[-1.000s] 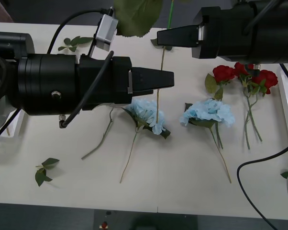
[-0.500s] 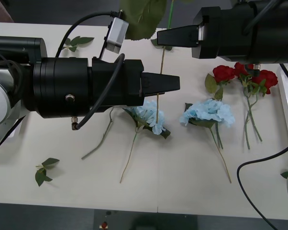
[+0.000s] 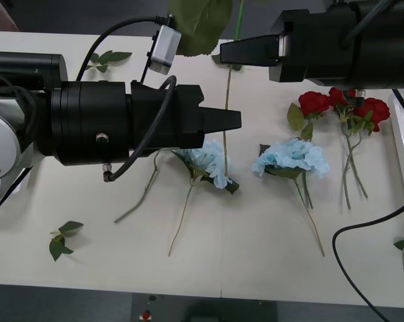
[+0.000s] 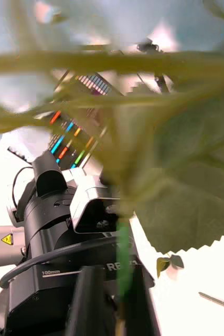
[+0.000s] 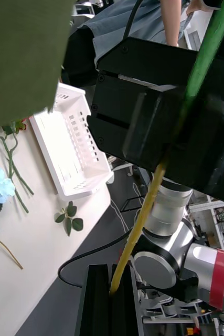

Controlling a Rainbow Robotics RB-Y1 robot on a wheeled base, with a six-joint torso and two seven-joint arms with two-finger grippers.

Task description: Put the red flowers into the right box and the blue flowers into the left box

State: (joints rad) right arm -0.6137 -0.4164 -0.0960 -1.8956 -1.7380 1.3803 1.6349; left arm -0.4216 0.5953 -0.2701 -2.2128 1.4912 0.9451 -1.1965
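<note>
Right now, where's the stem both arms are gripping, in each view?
Front view: the stem hangs upright at top centre, from the right gripper past the left gripper.
Right wrist view: green stem, ending between that arm's fingers.
Left wrist view: stem, green turning tan, crossing the right arm's black body.
Shared landmark: its big green leaf.

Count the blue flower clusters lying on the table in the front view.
2. One blue flower lies near the table's middle, partly under the left gripper; the other lies to its right, beside the red flowers. The arms may hide more.
</note>
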